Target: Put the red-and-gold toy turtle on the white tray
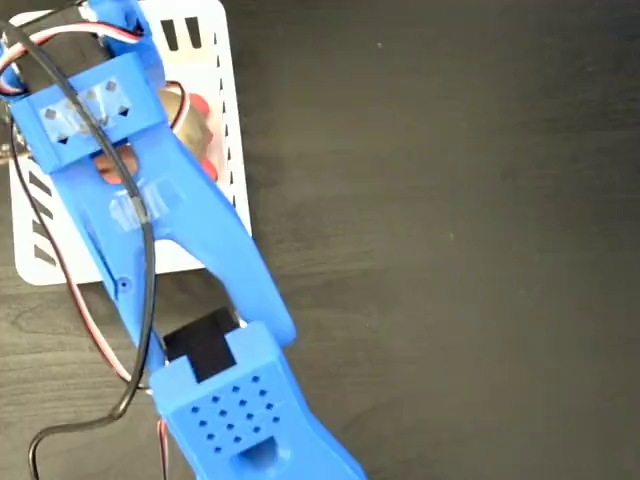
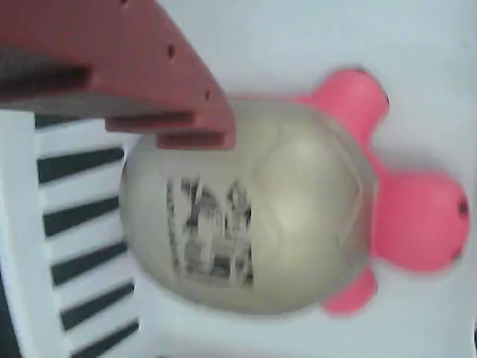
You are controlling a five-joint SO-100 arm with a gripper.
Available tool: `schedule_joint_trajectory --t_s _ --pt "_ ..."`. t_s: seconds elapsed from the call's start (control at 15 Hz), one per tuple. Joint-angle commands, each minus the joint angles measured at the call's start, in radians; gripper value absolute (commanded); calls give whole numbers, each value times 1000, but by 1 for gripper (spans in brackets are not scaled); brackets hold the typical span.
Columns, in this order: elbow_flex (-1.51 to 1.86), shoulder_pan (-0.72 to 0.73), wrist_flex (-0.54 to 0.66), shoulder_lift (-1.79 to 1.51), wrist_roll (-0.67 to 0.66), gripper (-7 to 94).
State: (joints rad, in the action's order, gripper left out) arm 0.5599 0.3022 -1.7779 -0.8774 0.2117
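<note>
One turtle [image 2: 283,224] is lying on the tray [image 2: 313,45], beside its slotted edge. A finger [image 2: 149,82] is touching the shell's top; whether the gripper [image 1: 150,130] is clenched cannot be determined.

You find no readable text, brand or number in either view. The nearest thing to a sign is the black square mark on the gold shell of the red-and-gold toy turtle [image 2: 253,209]: in the wrist view it looks like a blocky printed patch, but it is too blurred for you to make out any letters or code in it. In the fixed view the turtle [image 1: 195,125] is mostly hidden by the blue arm [image 1: 170,230], and the mark does not show. The arm itself carries only small diamond-shaped holes and a grid of round holes, no lettering.
</note>
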Motion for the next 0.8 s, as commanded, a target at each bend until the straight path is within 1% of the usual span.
schedule_joint_trajectory --t_s 0.0,0.2,0.33,0.53,0.73 --pt "-64 11 -12 -166 32 0" --pt "-61 5 32 -307 9 0" --pt "-5 -34 114 -482 14 0" --pt "164 -149 249 -775 -40 0" --pt "469 -264 382 -1055 -115 0"
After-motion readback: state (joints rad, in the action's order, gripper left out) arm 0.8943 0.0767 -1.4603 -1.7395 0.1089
